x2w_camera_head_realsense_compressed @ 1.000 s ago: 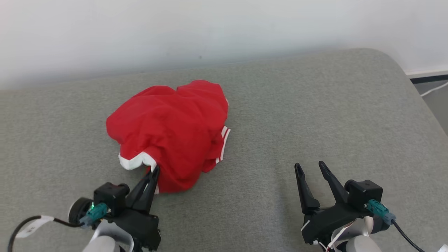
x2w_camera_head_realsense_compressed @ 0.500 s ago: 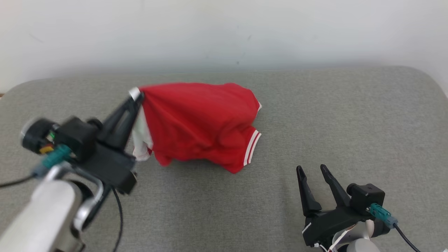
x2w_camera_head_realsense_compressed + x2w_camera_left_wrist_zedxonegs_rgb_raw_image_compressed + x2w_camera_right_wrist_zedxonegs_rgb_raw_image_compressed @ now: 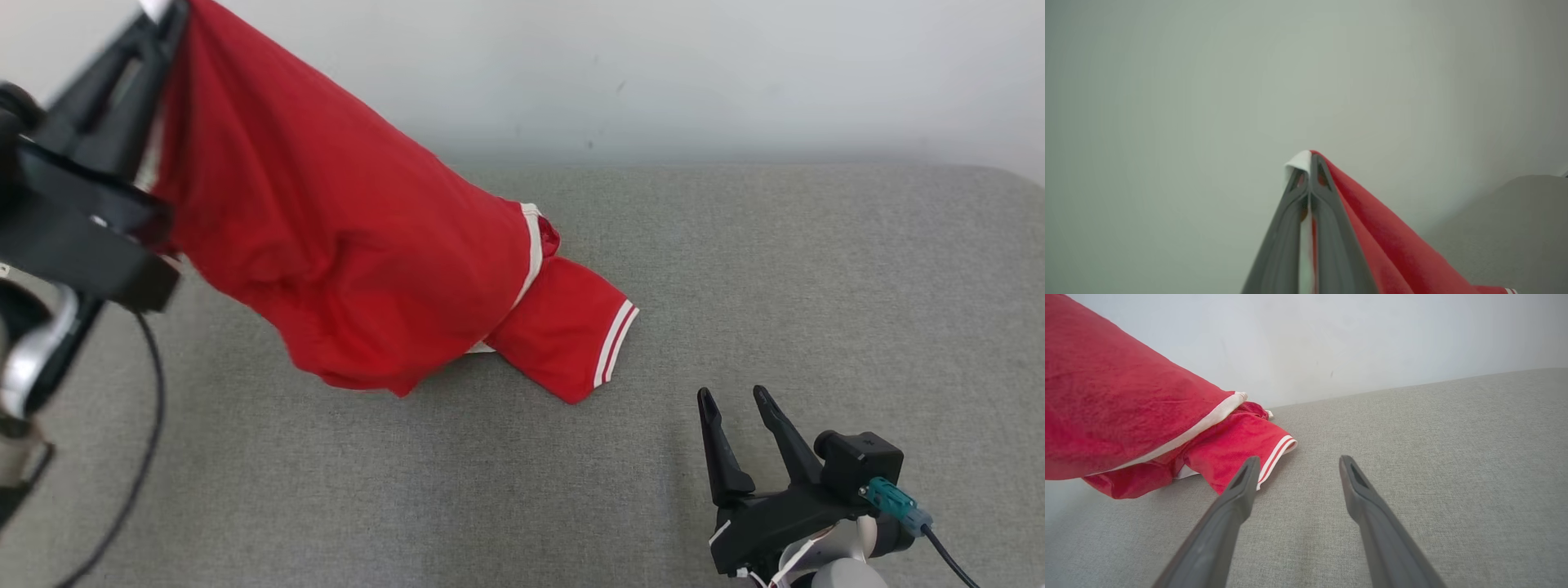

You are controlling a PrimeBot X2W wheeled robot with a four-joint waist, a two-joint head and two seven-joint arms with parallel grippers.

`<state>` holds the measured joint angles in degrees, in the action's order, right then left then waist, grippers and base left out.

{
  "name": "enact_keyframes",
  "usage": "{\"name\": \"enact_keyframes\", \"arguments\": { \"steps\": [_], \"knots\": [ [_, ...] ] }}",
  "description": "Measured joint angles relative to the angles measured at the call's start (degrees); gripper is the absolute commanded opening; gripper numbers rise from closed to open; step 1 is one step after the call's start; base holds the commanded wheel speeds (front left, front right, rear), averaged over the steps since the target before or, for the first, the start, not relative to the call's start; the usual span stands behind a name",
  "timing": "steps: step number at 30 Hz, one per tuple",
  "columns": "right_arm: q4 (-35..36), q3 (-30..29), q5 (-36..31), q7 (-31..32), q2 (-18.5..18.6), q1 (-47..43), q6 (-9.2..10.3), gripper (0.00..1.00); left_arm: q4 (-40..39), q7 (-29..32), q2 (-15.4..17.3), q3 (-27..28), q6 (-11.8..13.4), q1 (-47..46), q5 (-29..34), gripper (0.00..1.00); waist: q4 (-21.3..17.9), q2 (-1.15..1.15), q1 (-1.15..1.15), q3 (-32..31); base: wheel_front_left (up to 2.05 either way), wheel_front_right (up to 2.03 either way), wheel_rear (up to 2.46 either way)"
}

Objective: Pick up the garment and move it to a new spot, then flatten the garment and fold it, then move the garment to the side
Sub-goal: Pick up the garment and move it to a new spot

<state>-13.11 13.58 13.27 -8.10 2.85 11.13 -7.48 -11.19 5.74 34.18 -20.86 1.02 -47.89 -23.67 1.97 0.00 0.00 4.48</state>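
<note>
The garment (image 3: 351, 237) is a red shirt with white trim. My left gripper (image 3: 167, 12) is raised at the upper left, shut on its white-edged hem. In the left wrist view the gripper (image 3: 1310, 157) pinches that white and red cloth (image 3: 1372, 228) between its fingers. The shirt hangs slantwise from there, and a striped sleeve (image 3: 580, 327) still rests on the grey surface. My right gripper (image 3: 732, 396) stands open low at the right, apart from the cloth. In the right wrist view the right gripper (image 3: 1298, 459) is open and the sleeve (image 3: 1241, 445) lies just left of it.
The grey padded surface (image 3: 816, 286) stretches wide to the right and front of the garment. A pale wall (image 3: 653, 73) runs along its far edge. A dark cable (image 3: 151, 392) hangs from my left arm.
My left gripper has lifted the garment's hem up and to the left, stretching the shirt off the surface. The head camera has shifted. The right gripper has shifted a little too.
</note>
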Motion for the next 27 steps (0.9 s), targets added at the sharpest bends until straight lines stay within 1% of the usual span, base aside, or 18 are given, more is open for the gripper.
{"name": "enact_keyframes", "arguments": {
  "steps": [2,8,12,15,18,20,21,27],
  "knots": [
    [-0.04,-0.03,0.0,-0.02,-0.01,0.01,0.0,1.0,0.57,0.32,1.34,0.92,-0.46,-1.37,-0.08,0.0,0.26,0.0,-0.01,0.03,0.0,0.0,0.0],
    [-0.04,-0.51,-0.1,-0.03,0.0,-0.01,0.0,1.0,3.3,0.14,3.71,4.38,-1.48,-4.6,-2.3,0.0,1.49,0.0,0.0,0.37,0.0,0.0,0.0],
    [0.21,-0.64,-0.32,0.1,-0.01,0.01,0.0,1.0,7.27,-0.49,6.25,6.57,-2.98,-6.93,-3.05,0.0,2.77,0.0,0.0,0.86,0.0,0.0,0.0],
    [0.7,-0.81,-0.71,0.33,-0.02,0.08,0.0,1.0,10.87,-1.08,7.58,7.59,-3.58,-8.72,-3.21,0.0,3.89,0.0,0.0,1.42,0.0,0.0,0.0],
    [1.24,-1.07,-1.24,0.55,-0.01,0.13,0.0,1.0,14.37,-2.15,8.42,8.4,-4.46,-10.33,-3.52,0.0,5.23,0.0,0.0,2.15,0.0,0.0,0.0],
    [1.52,-1.01,-1.35,0.63,-0.01,0.16,0.0,1.0,15.44,-2.61,8.75,8.53,-4.53,-10.68,-3.52,0.0,5.73,0.0,0.0,2.43,0.0,0.0,0.0],
    [2.07,-0.9,-1.76,1.07,-0.02,0.38,0.0,1.0,17.58,-3.43,9.11,9.0,-4.89,-11.16,-3.67,0.0,6.69,0.0,0.0,3.04,0.0,0.0,0.0],
    [3.74,-0.34,-2.89,1.81,-0.03,1.7,0.0,1.0,23.84,-7.0,9.85,10.47,-5.01,-11.5,-4.63,0.0,9.15,0.0,0.0,5.68,0.0,0.0,0.0]
  ]
}}
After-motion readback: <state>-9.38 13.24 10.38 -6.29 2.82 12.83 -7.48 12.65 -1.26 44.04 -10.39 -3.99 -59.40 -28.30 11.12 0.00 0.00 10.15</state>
